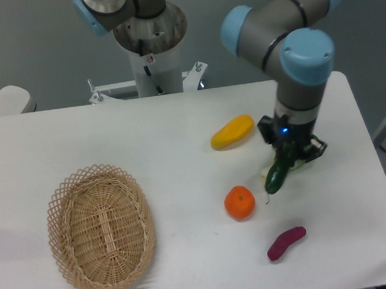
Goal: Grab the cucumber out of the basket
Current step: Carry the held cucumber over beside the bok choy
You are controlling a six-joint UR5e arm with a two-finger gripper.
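My gripper [289, 156] is shut on the dark green cucumber [276, 175], which hangs tilted from the fingers above the right part of the table, well to the right of the basket. The cucumber's lower end points down-left, just right of the orange. The oval tan wicker basket [101, 229] sits at the front left and holds nothing that I can see. The gripper and cucumber hide most of the bok choy behind them.
A yellow vegetable [232, 131] lies left of the gripper. An orange [240, 202] sits below-left of the cucumber. A purple sweet potato [285, 242] lies near the front right. The arm's base [151, 34] stands at the back edge of the white table [181, 159].
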